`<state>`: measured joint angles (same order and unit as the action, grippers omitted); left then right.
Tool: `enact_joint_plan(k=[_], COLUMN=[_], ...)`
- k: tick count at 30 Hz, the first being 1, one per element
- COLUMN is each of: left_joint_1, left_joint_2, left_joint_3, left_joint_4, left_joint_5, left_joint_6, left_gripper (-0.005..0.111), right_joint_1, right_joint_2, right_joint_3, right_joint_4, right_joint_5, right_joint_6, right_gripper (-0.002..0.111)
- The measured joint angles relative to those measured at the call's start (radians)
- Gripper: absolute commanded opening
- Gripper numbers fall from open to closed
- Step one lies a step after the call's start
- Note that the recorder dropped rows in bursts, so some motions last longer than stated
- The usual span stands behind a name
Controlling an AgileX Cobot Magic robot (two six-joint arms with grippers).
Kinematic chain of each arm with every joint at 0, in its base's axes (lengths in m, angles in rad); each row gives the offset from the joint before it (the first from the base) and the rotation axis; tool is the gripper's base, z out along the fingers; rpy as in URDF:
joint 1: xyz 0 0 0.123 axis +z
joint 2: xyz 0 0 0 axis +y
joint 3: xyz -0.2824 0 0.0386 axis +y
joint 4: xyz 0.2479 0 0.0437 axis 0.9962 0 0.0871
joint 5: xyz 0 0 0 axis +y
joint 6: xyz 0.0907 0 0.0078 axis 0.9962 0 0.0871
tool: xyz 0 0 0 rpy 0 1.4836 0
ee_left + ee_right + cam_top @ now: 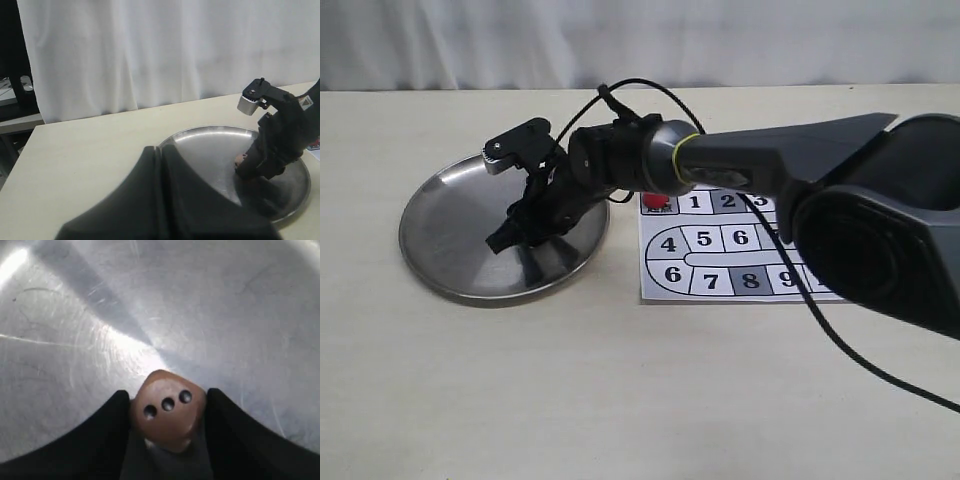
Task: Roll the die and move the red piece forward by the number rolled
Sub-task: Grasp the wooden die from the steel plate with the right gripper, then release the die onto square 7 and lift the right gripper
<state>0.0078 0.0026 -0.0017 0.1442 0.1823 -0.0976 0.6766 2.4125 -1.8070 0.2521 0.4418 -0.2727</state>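
Note:
The die (167,410), a tan wooden cube showing three dark pips, sits between the black fingers of my right gripper (167,395), which is shut on it low over the steel plate (75,315). From outside, that gripper (507,238) reaches across into the round plate (425,250), and the die is hidden by its fingers. A tan sliver of the die (239,160) peeks out in the left wrist view. The red piece (656,201) stands on the board's start square, half covered by the right arm. My left gripper (161,150) is shut and holds nothing, raised well above the table.
The paper board (720,262) with numbered squares lies right of the plate. The right arm's dark body (880,230) covers the board's right part, and its cable (840,350) trails over the tabletop. A white curtain hangs behind the table.

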Motion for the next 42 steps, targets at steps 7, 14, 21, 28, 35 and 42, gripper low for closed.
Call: enact_joint_plan(k=[7,14,21,28,35,42], left_joint_1=[0.0,0.0,0.0,0.0,0.0,0.0], left_joint_2=[0.0,0.0,0.0,0.0,0.0,0.0], left_joint_3=[0.0,0.0,0.0,0.0,0.0,0.0], left_joint_4=[0.0,0.0,0.0,0.0,0.0,0.0], left_joint_5=[0.0,0.0,0.0,0.0,0.0,0.0], left_joint_6=[0.0,0.0,0.0,0.0,0.0,0.0], left_gripper=[0.0,0.0,0.0,0.0,0.0,0.0], right_joint_1=[-0.035,-0.2,-0.367,-0.402,-0.402,-0.404], right_joint_2=[-0.136,-0.417,-0.475,-0.356,-0.341,-0.341], right_joint_3=[0.0,-0.007,0.106,0.333,0.34,0.338], right_joint_4=[-0.058,-0.181,-0.198,-0.204,-0.204,-0.204], right_joint_5=[0.128,0.312,0.45,0.307,0.266,0.222], right_joint_6=[0.003,0.11,0.13,0.136,0.158,0.158], right_gripper=[0.004,0.004,0.004,0.017,0.057,0.076])
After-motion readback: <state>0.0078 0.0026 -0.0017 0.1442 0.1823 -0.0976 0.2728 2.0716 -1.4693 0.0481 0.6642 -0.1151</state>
